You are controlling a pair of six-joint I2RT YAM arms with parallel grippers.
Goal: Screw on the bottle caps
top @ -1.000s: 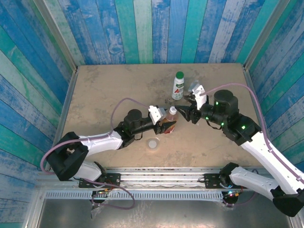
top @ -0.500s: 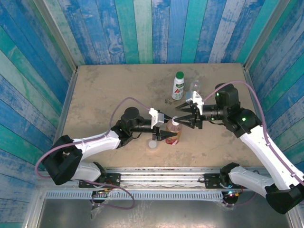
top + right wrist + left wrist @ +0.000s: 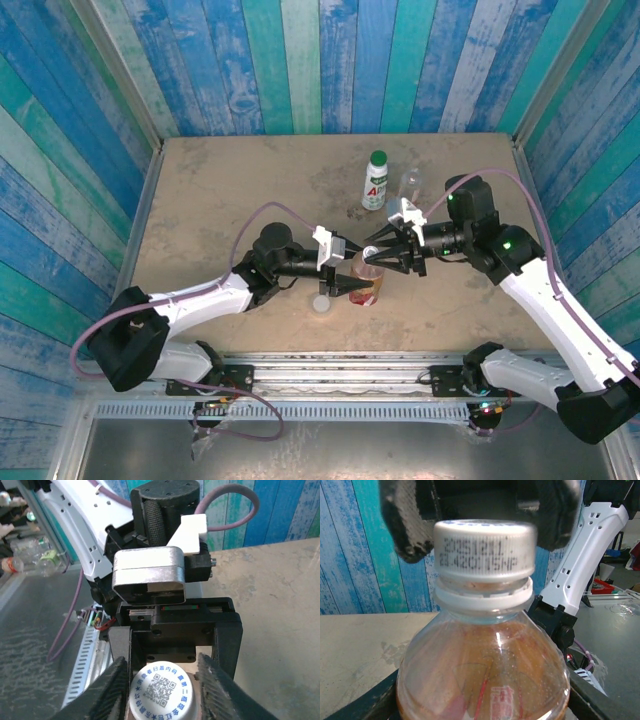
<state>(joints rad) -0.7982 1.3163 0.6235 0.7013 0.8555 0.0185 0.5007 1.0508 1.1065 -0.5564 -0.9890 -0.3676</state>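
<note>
Toward the surface's [image 3: 230,190] near edge, the left jaws clamp the amber-drink plastic bottle [image 3: 482,680] upright, steadying it. Above, the right jaws pinch the pale grey round cap [image 3: 485,545] on its neck, apparently ready to twist.

Three bottles — white bottle [image 3: 375,190], clear bottle [image 3: 408,183], amber bottle [image 3: 482,680] — and three caps: green cap [image 3: 377,157], grey cap [image 3: 485,547], white cap [image 3: 321,303]

Right end effector [image 3: 162,672] clasps pale cap [image 3: 163,694]
</note>
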